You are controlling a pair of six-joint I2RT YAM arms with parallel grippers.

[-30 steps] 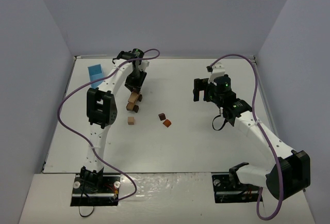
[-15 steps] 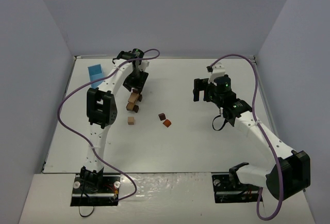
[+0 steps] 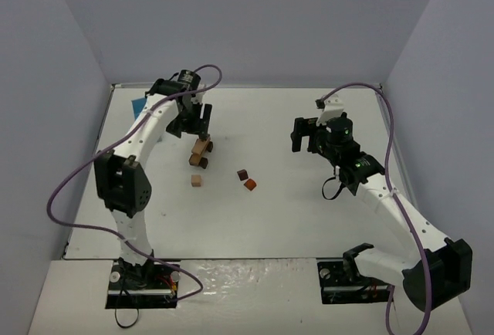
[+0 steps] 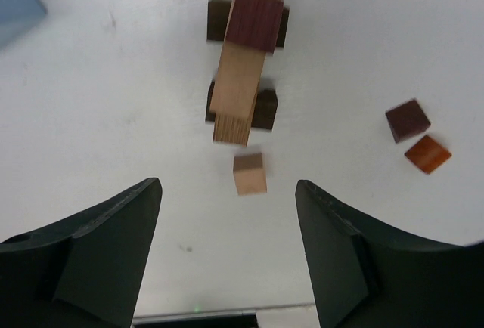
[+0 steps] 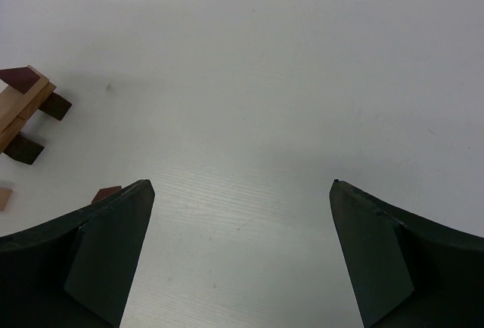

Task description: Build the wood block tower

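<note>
Wood tower (image 4: 236,86) partly built, reddish block (image 4: 255,20) on top; tan cube (image 4: 249,174), dark cube (image 4: 407,120), orange cube (image 4: 426,153) loose; left jaws, right jaws spread, empty.

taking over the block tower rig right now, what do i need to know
Left gripper: open, empty, raised close by the tower.
Right gripper: open, empty, over bare table off to the right.
Tower: tan bars laid across two dark brown blocks, with a reddish-brown cube on the far end.
Loose: tan cube just near of the tower; dark brown cube and orange cube side by side to its right.
Left to do: stack those three.
</note>
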